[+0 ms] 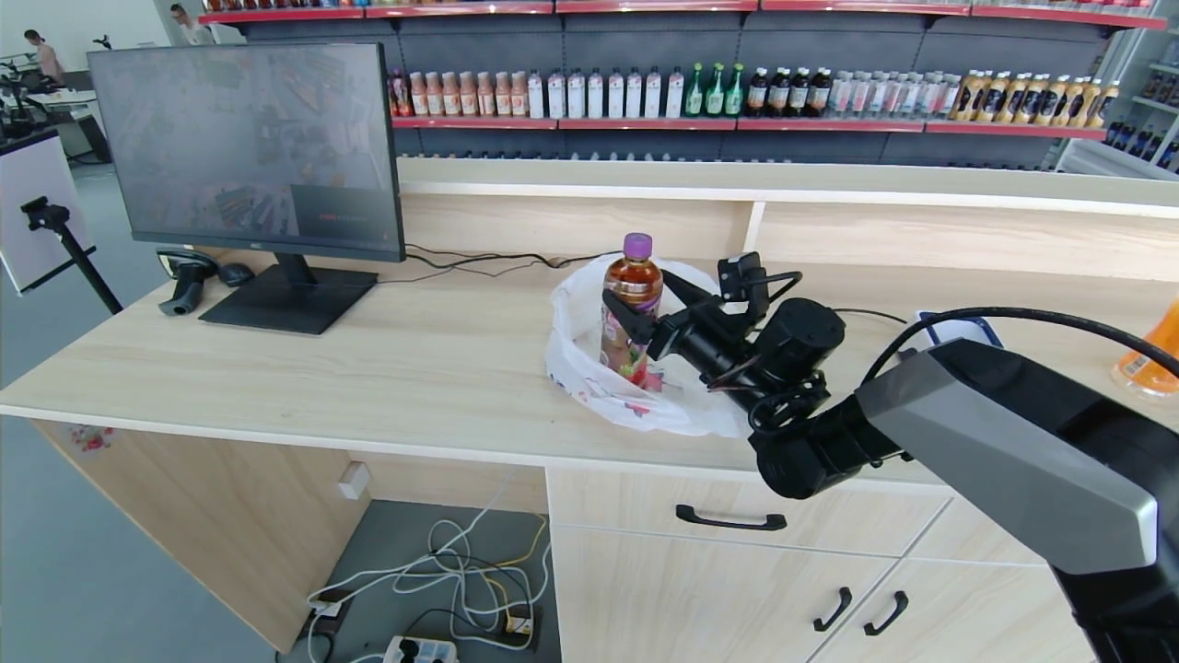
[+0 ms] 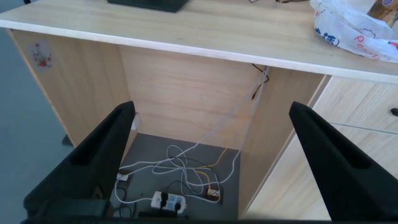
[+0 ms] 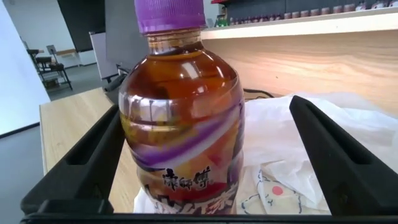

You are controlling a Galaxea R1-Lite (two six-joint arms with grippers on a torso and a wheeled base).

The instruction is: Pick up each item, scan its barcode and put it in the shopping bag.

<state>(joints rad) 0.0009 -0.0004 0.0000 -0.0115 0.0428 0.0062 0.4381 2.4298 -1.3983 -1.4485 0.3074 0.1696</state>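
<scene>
A tea bottle [image 1: 634, 304] with a purple cap stands upright inside the white shopping bag [image 1: 645, 405] on the wooden counter. My right gripper [image 1: 637, 290] is open, one finger on each side of the bottle [image 3: 180, 124]; one finger is close to it, the other stands apart from it over the bag [image 3: 292, 155]. In front of the counter, my left gripper [image 2: 211, 109] is open with nothing between its fingers, facing the open recess under the counter. The bag [image 2: 354, 31] lies on the countertop.
A monitor [image 1: 249, 152] stands at the counter's left, with a barcode scanner [image 1: 184, 276] and a mouse [image 1: 235, 273] beside it. An orange bottle [image 1: 1151, 364] is at the right edge. A raised ledge runs behind the bag. Cables and a power strip [image 2: 168, 200] lie on the floor.
</scene>
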